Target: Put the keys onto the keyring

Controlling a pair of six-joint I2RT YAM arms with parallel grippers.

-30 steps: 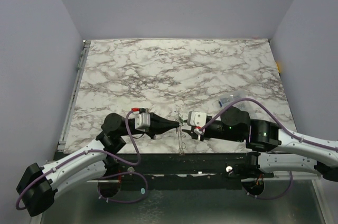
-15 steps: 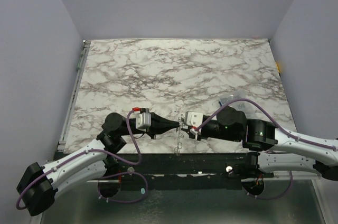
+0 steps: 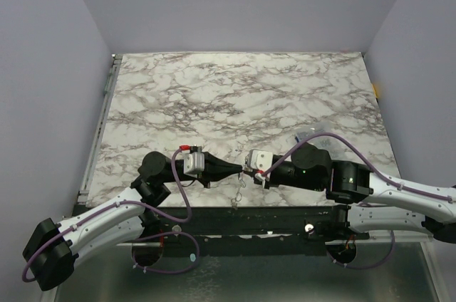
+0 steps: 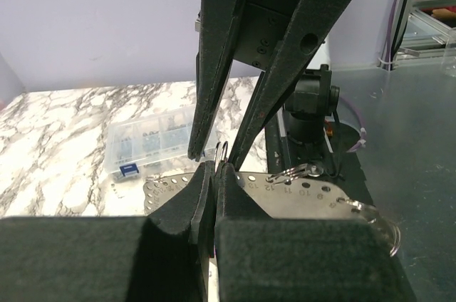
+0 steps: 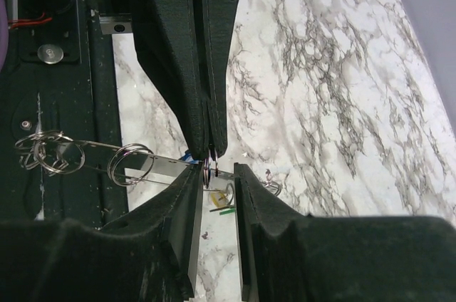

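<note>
On the left, our left gripper (image 3: 240, 169) stays clamped shut on the keyring (image 5: 209, 168). It pinches the thin hoop edge-on at its fingertips, high over the near edge of the marble table (image 3: 235, 95), just where it sat a second ago. A perforated metal strip (image 5: 167, 162) dangles from that spot and now swings further left and nearer than before. The keys (image 5: 222, 204) show as yellow and green heads just beneath the keyring, with a blue scrap beside them; we cannot tell whether they hang or lie on the table. The right gripper (image 5: 216, 182) has moved left since the earlier frames, and its jaws, narrowly apart, now straddle the keyring. Further right and farther back sits a clear plastic box (image 3: 311, 133).
</note>
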